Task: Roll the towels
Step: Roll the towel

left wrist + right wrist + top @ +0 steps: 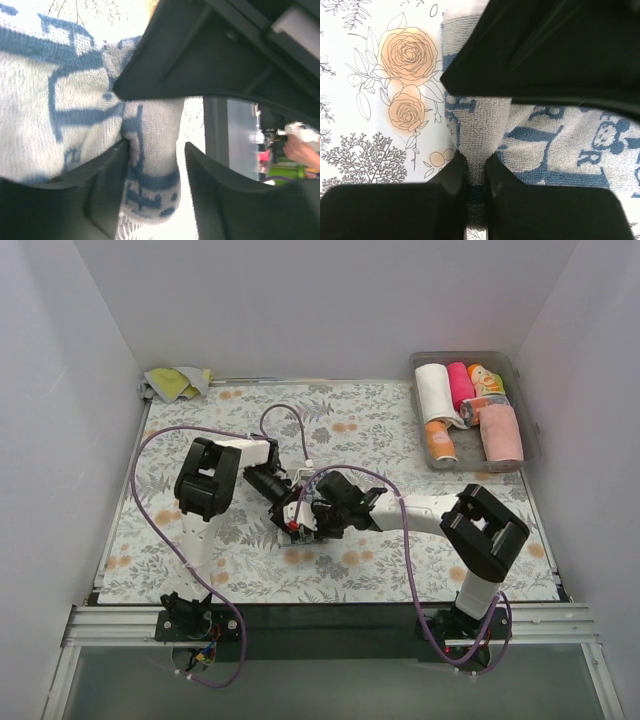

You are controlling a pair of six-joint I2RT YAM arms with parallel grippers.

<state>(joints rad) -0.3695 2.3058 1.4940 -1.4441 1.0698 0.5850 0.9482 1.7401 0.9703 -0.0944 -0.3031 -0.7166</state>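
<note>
1. Right gripper (476, 167), mid-table, clenched on a raised ridge of the white terry towel with blue print (560, 135); the cloth lies on the floral table covering (365, 165), between the two arms.
2. Left gripper (156, 150), just to the left, released; its jaws stand apart around a fold of the same towel, one side touching the cloth, the other showing a gap.
3. Far right, a clear plastic bin (531, 435) holds rolled towels (435, 390); a crumpled yellow-green cloth (175, 382) waits in the far left corner.
4. Risk: with a single pinch holding, the soft pile may spring back and the roll slacken; a pull from the right could drag the whole towel instead of turning it.
5. Risk: the two wrists sit very close; a careless turn could knock them together or snag the purple cable (300, 425).
</note>
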